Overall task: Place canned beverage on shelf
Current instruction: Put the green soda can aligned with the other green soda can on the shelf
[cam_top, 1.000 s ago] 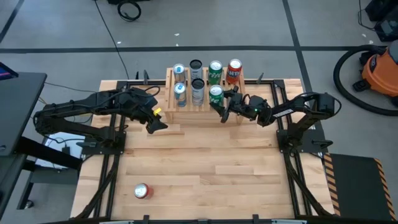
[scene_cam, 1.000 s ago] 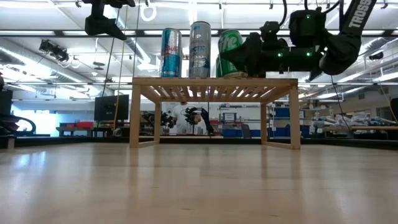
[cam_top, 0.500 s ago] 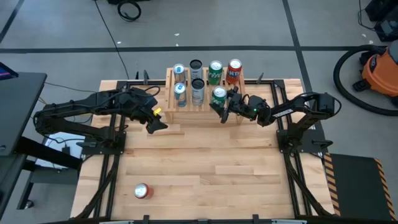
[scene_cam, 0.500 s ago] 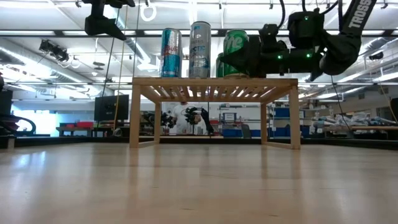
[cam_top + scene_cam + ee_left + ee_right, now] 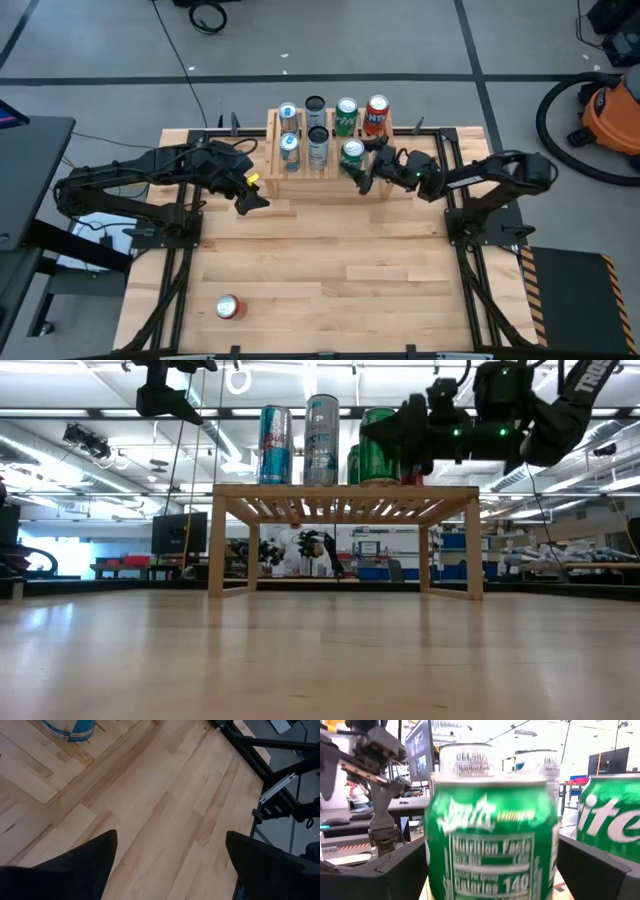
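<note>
The right gripper (image 5: 366, 166) is open around the green aluminium can (image 5: 352, 153) on the slatted light-wood shelf (image 5: 345, 493); knocked over, it could topple neighbouring cans. The left gripper (image 5: 247, 192) waits, fingers spread.

The green Sprite can (image 5: 352, 154) stands upright in my open right claw (image 5: 366, 166), on the light-wood shelf's (image 5: 275, 158) slatted front row.

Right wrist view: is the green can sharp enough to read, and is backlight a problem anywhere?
Right wrist view: the green can fills the frame, its label soft but legible; the windows behind blow out white. Low view: bright ceiling lights backlight the shelf, and the right gripper shows as a dark silhouette. High view: even light, no glare.
</note>
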Robot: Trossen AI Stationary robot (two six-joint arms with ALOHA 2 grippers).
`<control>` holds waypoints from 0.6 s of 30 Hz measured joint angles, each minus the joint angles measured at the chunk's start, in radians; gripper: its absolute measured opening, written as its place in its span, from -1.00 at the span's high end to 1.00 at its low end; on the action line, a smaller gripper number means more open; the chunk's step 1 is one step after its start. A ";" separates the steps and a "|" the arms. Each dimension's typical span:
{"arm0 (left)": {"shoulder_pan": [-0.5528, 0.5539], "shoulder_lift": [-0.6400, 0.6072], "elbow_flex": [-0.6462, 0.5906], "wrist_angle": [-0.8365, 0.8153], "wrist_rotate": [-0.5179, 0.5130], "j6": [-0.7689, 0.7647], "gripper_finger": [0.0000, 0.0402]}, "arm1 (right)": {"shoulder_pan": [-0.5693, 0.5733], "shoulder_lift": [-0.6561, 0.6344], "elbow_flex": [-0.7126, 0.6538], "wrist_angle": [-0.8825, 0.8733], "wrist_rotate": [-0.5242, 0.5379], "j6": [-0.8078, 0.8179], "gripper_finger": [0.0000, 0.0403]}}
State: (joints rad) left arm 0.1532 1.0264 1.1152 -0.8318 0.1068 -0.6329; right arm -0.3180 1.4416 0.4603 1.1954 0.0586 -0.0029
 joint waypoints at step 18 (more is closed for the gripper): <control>0.000 0.000 0.000 0.000 0.000 0.000 -0.86 | 0.062 -0.352 0.000 -0.359 -0.060 -0.006 -0.97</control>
State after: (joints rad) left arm 0.1532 1.0267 1.1152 -0.8318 0.1066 -0.6331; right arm -0.2557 1.0901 0.4599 0.8368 -0.0017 -0.0090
